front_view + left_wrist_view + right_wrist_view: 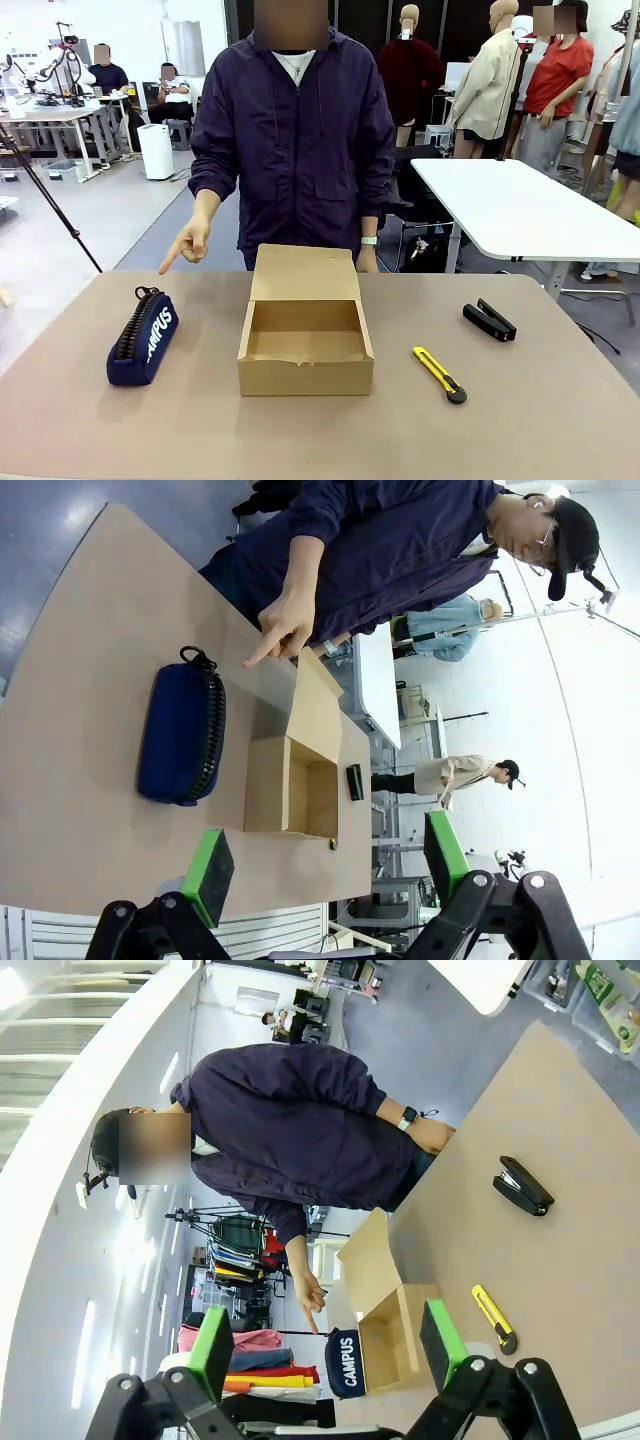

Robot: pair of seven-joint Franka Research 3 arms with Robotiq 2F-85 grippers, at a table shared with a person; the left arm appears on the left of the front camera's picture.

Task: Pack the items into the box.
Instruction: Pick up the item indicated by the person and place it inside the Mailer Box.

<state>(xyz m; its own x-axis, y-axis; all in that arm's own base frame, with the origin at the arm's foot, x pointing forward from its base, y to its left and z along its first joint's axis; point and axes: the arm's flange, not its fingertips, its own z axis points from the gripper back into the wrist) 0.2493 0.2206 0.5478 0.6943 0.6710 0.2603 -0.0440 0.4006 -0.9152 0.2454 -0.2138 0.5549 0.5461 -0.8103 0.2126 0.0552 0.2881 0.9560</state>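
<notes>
The open brown box (305, 345) stands mid-table with its lid flap raised at the back; it looks empty inside. The navy pouch (143, 338) lettered "CAMPUS" lies left of it. Right of the box lie the yellow-and-black utility knife (439, 374) and, farther back, the black stapler (489, 320). A person at the far side points a finger (187, 246) down toward the pouch. In the left wrist view my left gripper (325, 875) stands open, raised off the near side of the table. My right gripper (325, 1345) is open too, raised off the near side.
A white table (520, 205) stands behind at the right, a tripod leg (50, 205) at the left. The brown tabletop (320, 440) has free room in front of the box and around each item.
</notes>
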